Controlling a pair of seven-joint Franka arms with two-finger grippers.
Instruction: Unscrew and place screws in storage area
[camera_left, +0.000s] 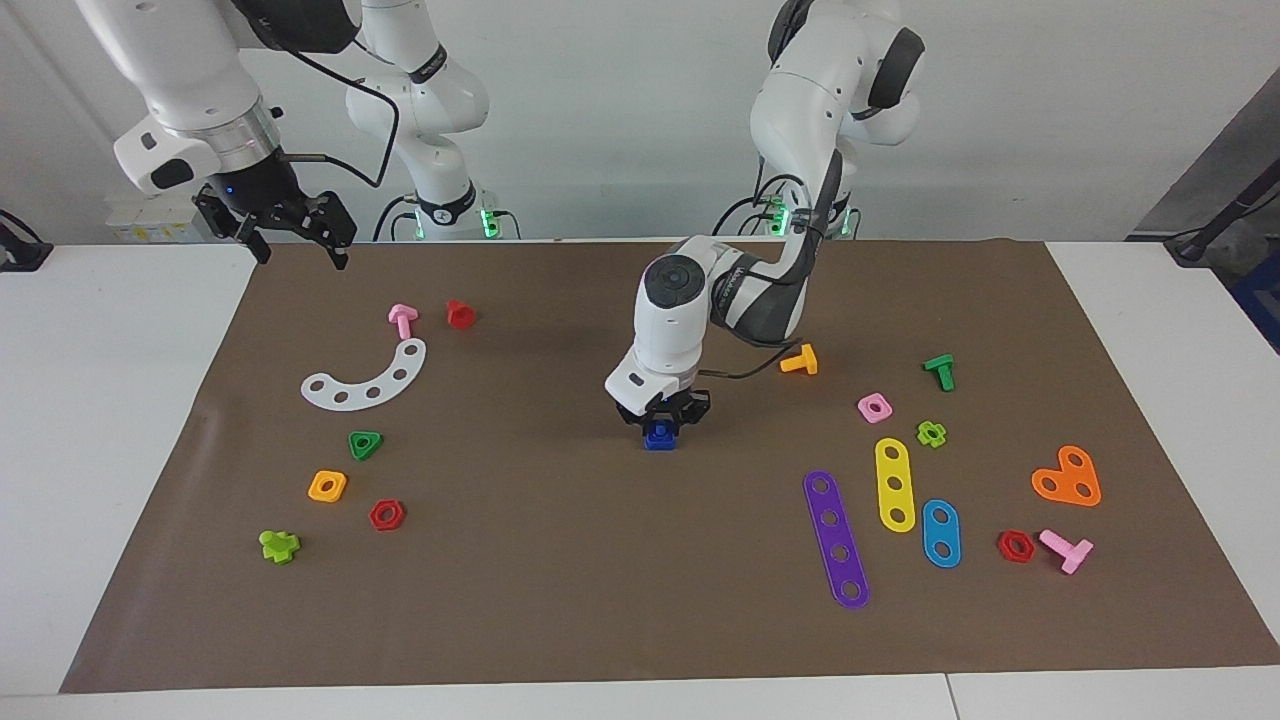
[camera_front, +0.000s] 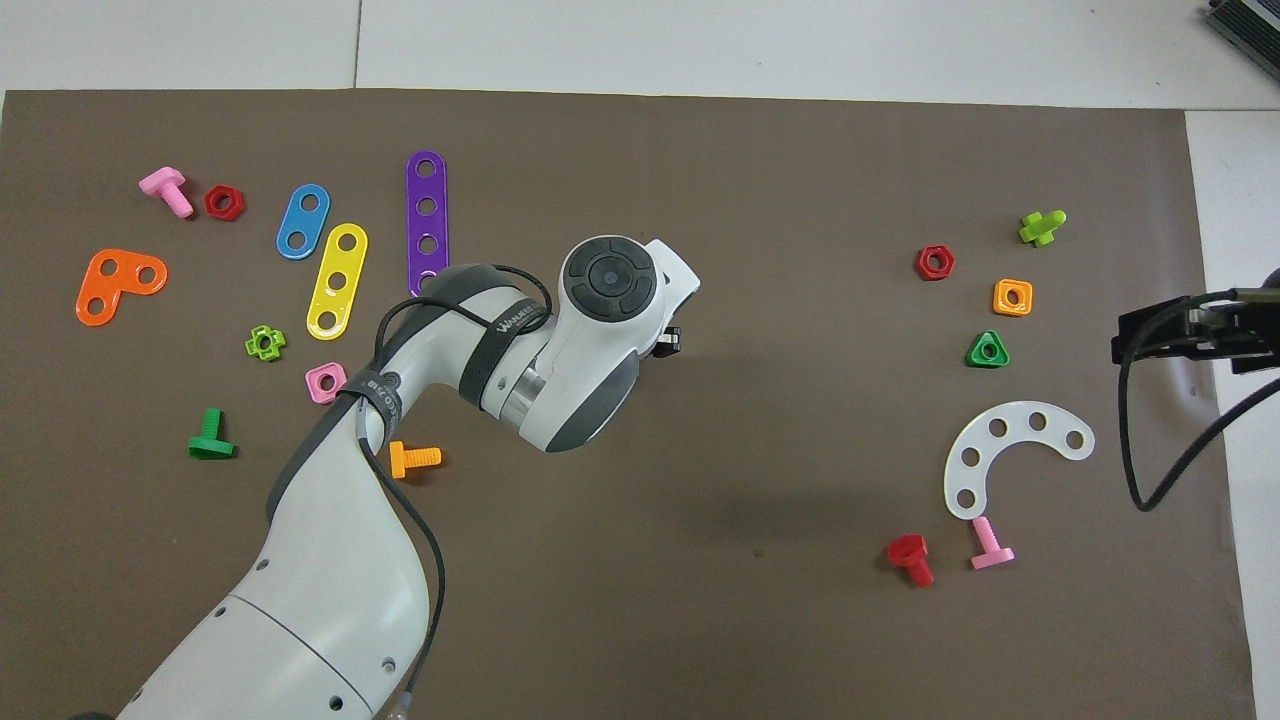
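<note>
Screw (camera_left: 659, 437), dark blue, sits at the centre of the facing frame on the brown mat (camera_left: 560, 580), and my left gripper (camera_left: 662, 418) is clenched on its top from straight above. In the overhead frame my own wrist covers it entirely. An orange bolt (camera_left: 800, 360) lies just right of centre in the facing frame, a purple strip (camera_left: 836, 538) at lower right; neither crowds the grip. My right gripper (camera_left: 295, 235) waits at upper left over the mat's corner, jaws spread.
</note>
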